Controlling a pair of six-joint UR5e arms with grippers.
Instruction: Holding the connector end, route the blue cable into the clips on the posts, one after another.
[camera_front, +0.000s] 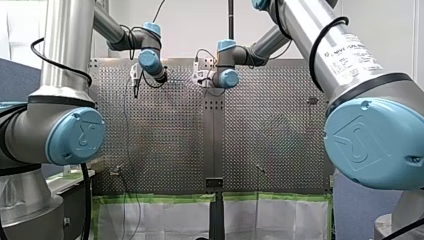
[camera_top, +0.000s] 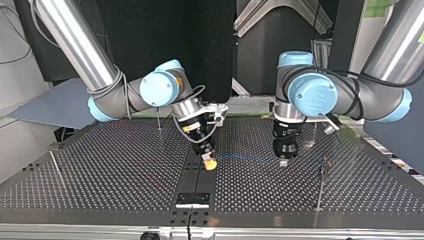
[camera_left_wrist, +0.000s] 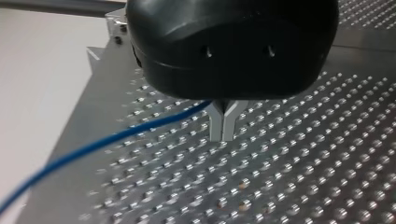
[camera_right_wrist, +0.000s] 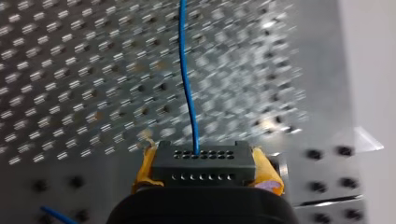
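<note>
Counted: two pincers, one blue cable (camera_left_wrist: 140, 128), one black connector (camera_right_wrist: 201, 161), at least three thin posts (camera_top: 320, 186) on the counter (camera_top: 110, 170); the cable is strung mid-counter between the pincers; the right wrist view shows the right pincer (camera_right_wrist: 204, 171) clamped on the connector with yellow pads; only the left wrist view shows the left pincer (camera_left_wrist: 223, 133) closed at its tips, cable caught in the fork.

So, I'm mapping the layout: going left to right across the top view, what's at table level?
thin post → my right gripper → blue cable → my left gripper → another thin post
</note>
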